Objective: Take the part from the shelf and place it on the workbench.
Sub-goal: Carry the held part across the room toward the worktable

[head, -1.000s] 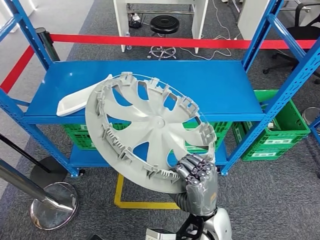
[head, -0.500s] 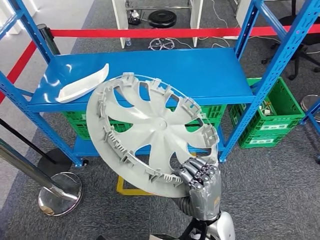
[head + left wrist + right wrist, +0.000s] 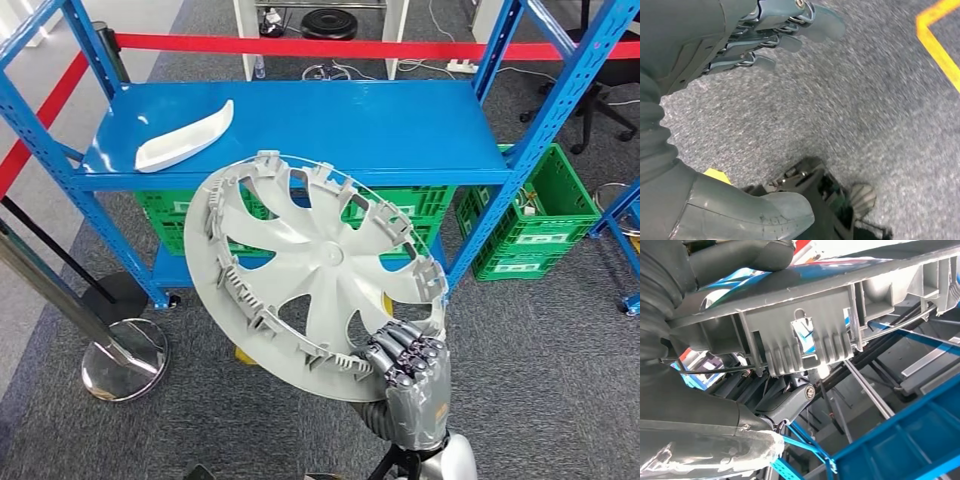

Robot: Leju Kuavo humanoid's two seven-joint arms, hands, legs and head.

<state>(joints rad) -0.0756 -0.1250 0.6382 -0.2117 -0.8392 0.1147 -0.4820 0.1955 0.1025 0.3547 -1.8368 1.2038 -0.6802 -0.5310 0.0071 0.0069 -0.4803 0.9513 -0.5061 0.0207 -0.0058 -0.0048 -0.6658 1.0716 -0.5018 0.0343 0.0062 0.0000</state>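
**Wheel cover held clear of the shelf**

The right hand (image 3: 407, 375) grips the rim of the round grey plastic wheel cover (image 3: 309, 265), tilted in front of the blue metal shelf (image 3: 362, 125). The left hand (image 3: 753, 35) hangs empty, fingers apart, above grey carpet (image 3: 874, 115).

The head view looks forward and down from high on the body at the blue shelf (image 3: 302, 125). The right wrist view sits very close behind the right hand (image 3: 764, 410) — both share the wheel cover (image 3: 309, 270). The left wrist view faces the carpet (image 3: 874, 110).
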